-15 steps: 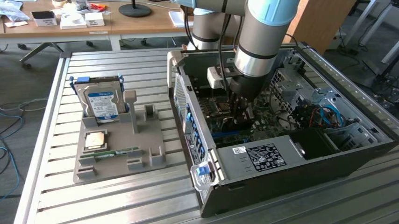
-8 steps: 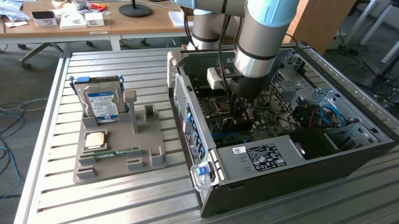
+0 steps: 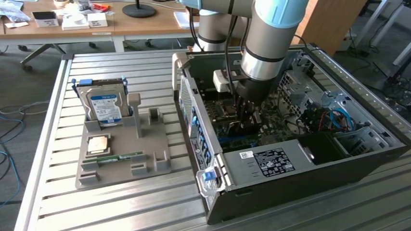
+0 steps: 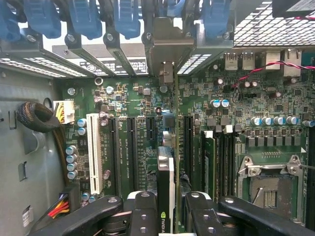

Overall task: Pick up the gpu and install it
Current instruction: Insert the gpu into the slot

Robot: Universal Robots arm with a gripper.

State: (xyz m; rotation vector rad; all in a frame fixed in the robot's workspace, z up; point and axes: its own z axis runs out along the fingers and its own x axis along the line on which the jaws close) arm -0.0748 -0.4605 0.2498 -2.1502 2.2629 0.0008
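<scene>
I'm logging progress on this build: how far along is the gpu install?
Done: the gpu is picked up and inside the computer case. In hand: the hand grips it edge-on over the motherboard slots, bracket toward the rear openings. Left: release; whether it is fully seated I cannot tell.

Grey arm (image 3: pixel 266 45), light-blue caps (image 3: pixel 286 10), black tool (image 4: pixel 170 209)

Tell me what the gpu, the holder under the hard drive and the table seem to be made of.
The gpu: green circuit board edge with a matt black, probably plastic, cover and a dull silvery metal bracket. The holder: matt grey, uniform, looks like moulded or printed plastic. The table: pale brushed metal slats, likely aluminium.
</scene>
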